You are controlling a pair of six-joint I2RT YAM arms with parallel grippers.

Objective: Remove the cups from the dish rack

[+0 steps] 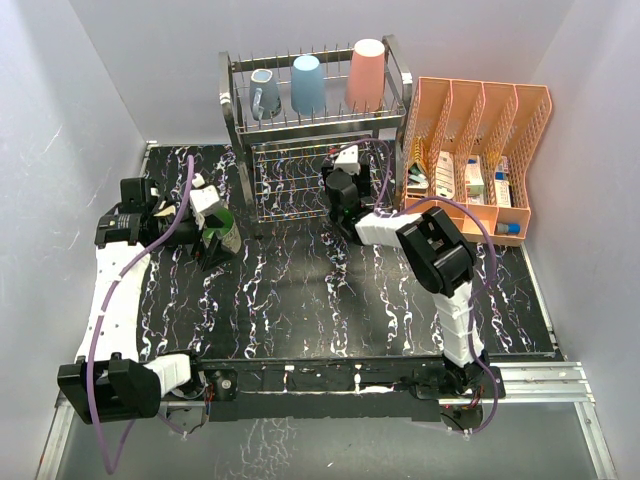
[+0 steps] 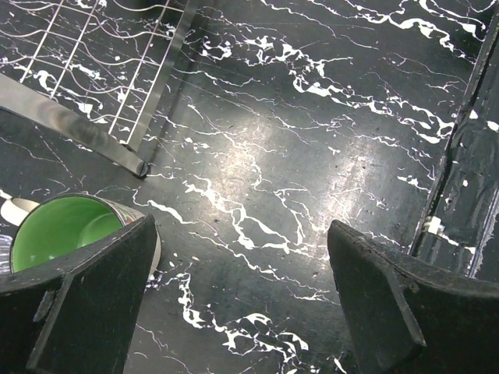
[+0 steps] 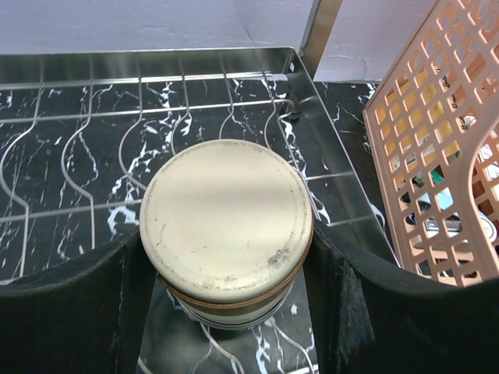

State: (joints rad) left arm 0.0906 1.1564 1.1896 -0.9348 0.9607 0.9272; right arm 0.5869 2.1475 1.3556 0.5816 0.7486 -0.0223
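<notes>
Right wrist view: right gripper point(image 3: 226, 265) is closed partway around the cream cup point(image 3: 226, 210), with a pad touching each side of it. The cup is upside down, base toward the camera, on the lower tier of the dish rack point(image 3: 195, 62), near its right corner post. It probably hasn't been lifted off the wires yet, but the cup hides its own rim, so that's hard to call. The orange organizer point(image 3: 437, 156) is just beside the rack on the right, close to the gripper's outer side.

Left wrist view: left gripper point(image 2: 242, 257) is spread wide and holds nothing, above the surface point(image 2: 257, 156). The dark green mug point(image 2: 58, 230) stands upright on the surface just beside the left finger, outside the jaws and out of the rack. The rack's foot is near it.

Top view, upper tier: grey-blue mug point(image 1: 264, 95), light-blue tumbler point(image 1: 307, 83) and salmon-pink tumbler point(image 1: 367, 73), all upside down on the prongs and untouched.

Progress: early. One mug is unloaded, the cream cup is in hand, and three are left up top. No other cups show in any view.
</notes>
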